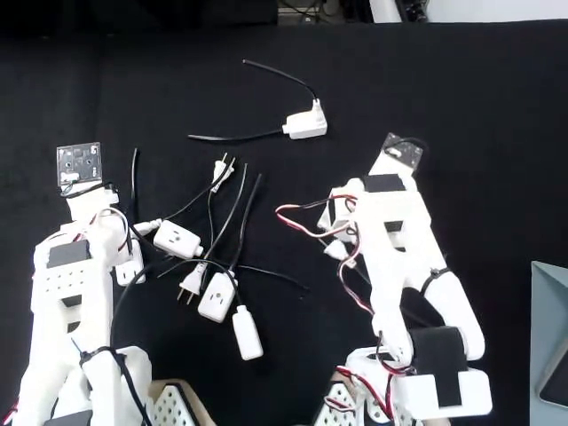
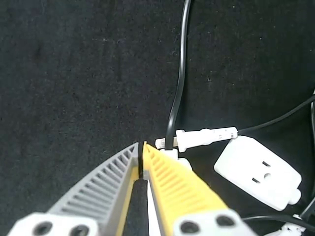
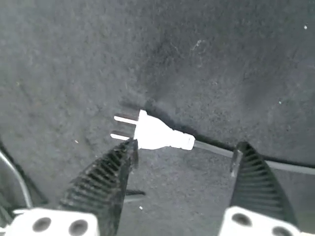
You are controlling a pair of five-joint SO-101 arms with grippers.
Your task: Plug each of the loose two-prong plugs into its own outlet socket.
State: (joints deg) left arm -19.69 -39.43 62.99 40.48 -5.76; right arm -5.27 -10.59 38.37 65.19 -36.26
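Note:
A white two-prong plug [image 3: 157, 135] lies flat on the black cloth between the spread fingers of my right gripper [image 3: 186, 146], close to one fingertip and touching neither; its cable runs off past the other finger. My left gripper [image 2: 142, 146] is shut with nothing between its fingers, and its tips rest just beside a slim white plug [image 2: 206, 136] and a black cable [image 2: 179, 73]. A white outlet socket [image 2: 258, 177] lies right beside that plug. From above, this socket [image 1: 175, 238] sits next to the left arm, with another plug [image 1: 191, 282] and socket [image 1: 216, 297] nearby.
One more loose plug [image 1: 224, 167] lies mid-table among crossing black cables. A white piece [image 1: 247, 333] lies near the front. A joined plug and socket [image 1: 306, 124] sits at the back. A grey tray [image 1: 550, 328] stands at the right edge.

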